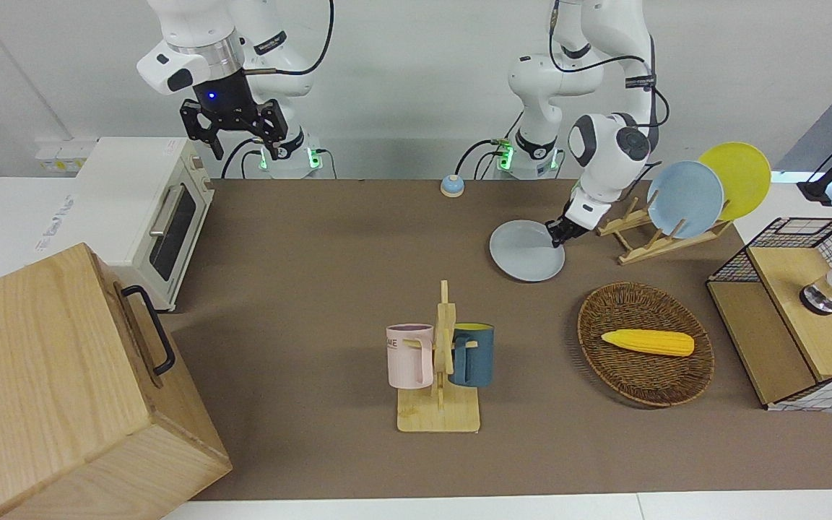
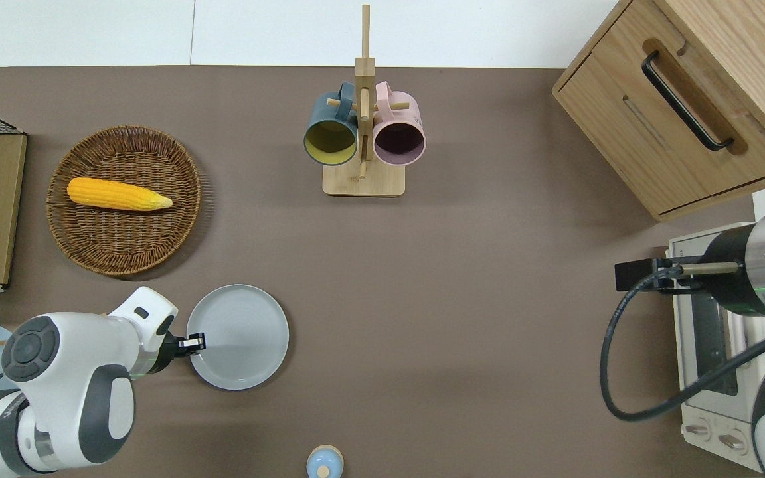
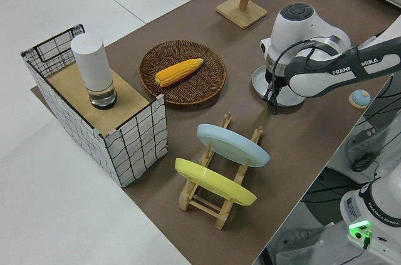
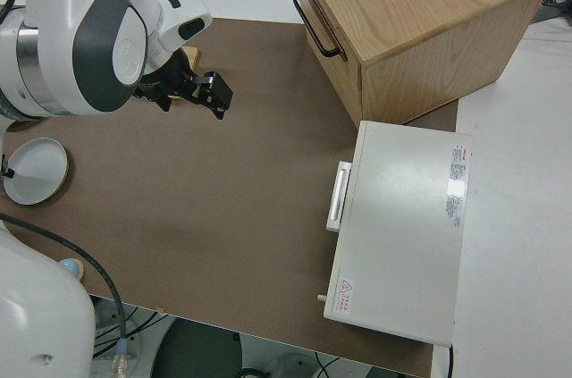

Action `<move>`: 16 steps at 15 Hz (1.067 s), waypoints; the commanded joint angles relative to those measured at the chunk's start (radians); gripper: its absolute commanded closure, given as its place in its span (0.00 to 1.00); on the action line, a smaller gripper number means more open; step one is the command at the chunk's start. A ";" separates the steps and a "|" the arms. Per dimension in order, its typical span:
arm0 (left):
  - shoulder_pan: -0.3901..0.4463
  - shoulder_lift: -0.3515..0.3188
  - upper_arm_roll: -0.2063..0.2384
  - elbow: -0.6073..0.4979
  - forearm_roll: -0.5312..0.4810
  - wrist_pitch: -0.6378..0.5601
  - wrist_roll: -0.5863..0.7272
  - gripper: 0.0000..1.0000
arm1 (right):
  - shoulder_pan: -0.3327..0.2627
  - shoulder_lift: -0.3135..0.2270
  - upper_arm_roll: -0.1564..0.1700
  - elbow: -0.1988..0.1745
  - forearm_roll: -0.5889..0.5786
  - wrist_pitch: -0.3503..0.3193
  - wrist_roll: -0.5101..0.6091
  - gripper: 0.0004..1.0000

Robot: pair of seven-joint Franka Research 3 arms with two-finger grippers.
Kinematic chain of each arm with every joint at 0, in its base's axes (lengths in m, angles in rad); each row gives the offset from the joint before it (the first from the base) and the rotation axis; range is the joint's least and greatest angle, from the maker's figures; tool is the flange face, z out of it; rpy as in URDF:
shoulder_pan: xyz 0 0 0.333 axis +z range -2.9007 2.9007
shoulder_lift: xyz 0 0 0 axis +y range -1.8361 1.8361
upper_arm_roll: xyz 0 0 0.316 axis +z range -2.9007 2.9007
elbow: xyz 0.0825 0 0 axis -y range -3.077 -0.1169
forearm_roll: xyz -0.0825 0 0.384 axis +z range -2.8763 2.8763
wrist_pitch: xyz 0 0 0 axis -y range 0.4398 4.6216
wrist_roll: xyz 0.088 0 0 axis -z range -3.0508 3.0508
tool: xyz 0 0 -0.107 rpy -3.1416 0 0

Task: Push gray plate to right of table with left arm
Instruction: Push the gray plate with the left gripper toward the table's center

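Pressing against the rim of the gray plate (image 2: 237, 336), the left gripper (image 2: 193, 343) sits low on the bench (image 2: 489, 299); its jaws are closed. The plate lies flat, nearer the robots than the wicker basket (image 2: 125, 199). An off-centre push could spin the plate aside, or the fingertip could ride over the rim. The right arm is parked.
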 commanded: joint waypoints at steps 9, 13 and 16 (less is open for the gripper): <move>-0.139 0.012 -0.140 -0.031 -0.128 0.052 -0.310 1.00 | -0.029 -0.027 0.016 -0.027 0.022 0.000 0.010 0.00; -0.297 0.030 -0.143 -0.030 -0.152 0.121 -0.464 1.00 | -0.029 -0.027 0.016 -0.027 0.022 0.000 0.010 0.00; -0.387 0.068 -0.142 -0.028 -0.171 0.197 -0.556 1.00 | -0.029 -0.027 0.016 -0.027 0.022 0.000 0.010 0.00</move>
